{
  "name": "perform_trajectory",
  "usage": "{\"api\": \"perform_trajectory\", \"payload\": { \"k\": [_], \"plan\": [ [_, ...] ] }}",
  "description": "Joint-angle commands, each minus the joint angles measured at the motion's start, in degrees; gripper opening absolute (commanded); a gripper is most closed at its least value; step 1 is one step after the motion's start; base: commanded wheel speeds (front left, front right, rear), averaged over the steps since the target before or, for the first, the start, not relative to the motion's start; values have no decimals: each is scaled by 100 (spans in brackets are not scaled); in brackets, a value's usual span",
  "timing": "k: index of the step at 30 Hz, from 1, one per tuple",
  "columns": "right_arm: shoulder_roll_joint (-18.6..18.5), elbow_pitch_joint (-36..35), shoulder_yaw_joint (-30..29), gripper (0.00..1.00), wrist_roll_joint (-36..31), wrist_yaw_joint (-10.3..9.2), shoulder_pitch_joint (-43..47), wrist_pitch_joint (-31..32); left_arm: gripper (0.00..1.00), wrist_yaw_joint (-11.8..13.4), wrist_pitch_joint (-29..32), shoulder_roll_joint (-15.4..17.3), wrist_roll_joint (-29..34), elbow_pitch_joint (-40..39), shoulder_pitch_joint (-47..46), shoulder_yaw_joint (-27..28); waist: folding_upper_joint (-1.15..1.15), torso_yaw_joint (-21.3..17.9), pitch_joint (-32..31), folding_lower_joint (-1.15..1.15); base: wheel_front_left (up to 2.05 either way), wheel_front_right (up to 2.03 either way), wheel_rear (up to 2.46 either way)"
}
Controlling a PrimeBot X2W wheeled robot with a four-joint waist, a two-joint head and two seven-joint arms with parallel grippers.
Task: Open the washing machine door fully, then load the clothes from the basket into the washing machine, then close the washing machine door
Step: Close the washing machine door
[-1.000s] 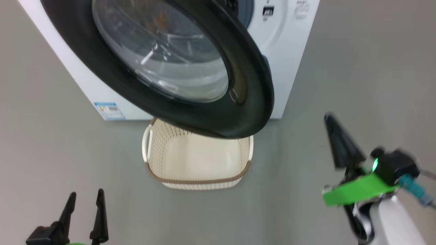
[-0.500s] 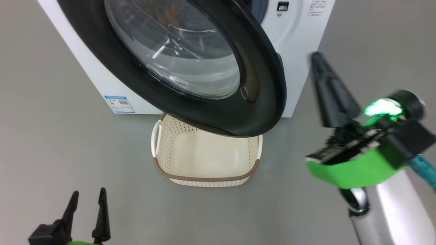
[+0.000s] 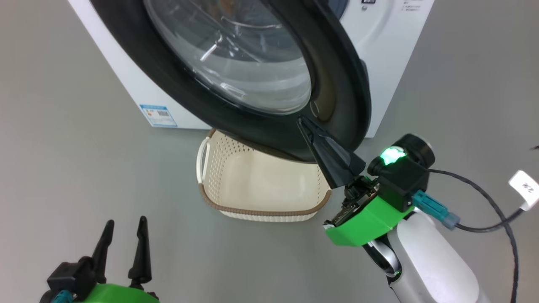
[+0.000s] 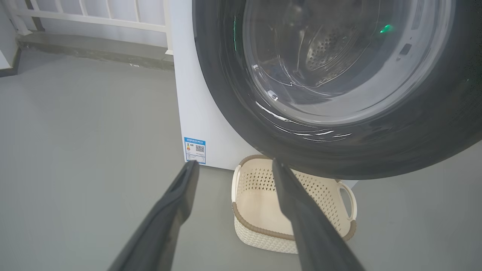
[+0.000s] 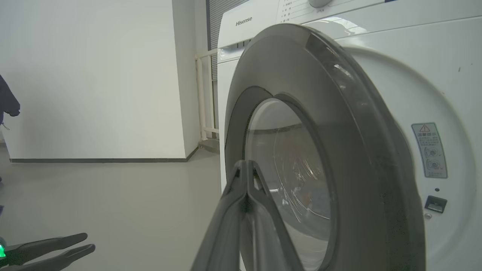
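Note:
The washing machine door, a black ring around a bulging glass window, stands partly open from the white washing machine and overhangs the basket. The cream basket sits on the floor with nothing in it. My right gripper is shut, its tip against the door's lower right ring; in its wrist view the tips point at the door's outer face. A faint blue and orange patch, perhaps the clothes, shows behind the glass. My left gripper stands open and empty low on the left, short of the basket.
A blue label sticker marks the machine's lower left corner. A black cable with a white tag trails from my right wrist. A white railing runs behind the machine. Grey floor lies open to the left and right.
The head camera has shifted. My shut right gripper has swung in from the right side to the door's lower right ring. The left gripper has stayed open and still.

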Motion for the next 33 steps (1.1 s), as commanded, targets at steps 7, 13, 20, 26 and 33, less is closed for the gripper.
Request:
{"api": "perform_trajectory", "payload": {
  "k": [7,13,20,26,33],
  "plan": [
    [189,358,14,0,142,35,-99,-26,100,66,-37,73,-131,-143,-270,96,0,76,312,0,0,0,0],
    [222,471,-278,0,74,35,-266,-26,100,54,-37,73,-135,-158,-384,185,0,58,519,0,0,0,0],
    [174,498,-533,0,-43,35,-519,-26,100,50,-37,73,-217,-126,-522,157,0,-9,796,0,0,0,0],
    [124,506,-588,0,-112,35,-750,-26,100,15,-37,73,-222,-146,-599,189,0,-69,1016,0,0,0,0],
    [25,526,-609,0,-175,35,-1042,-26,100,-47,-37,73,-159,-158,-673,290,0,-143,1251,0,0,0,0]
  ]
}}
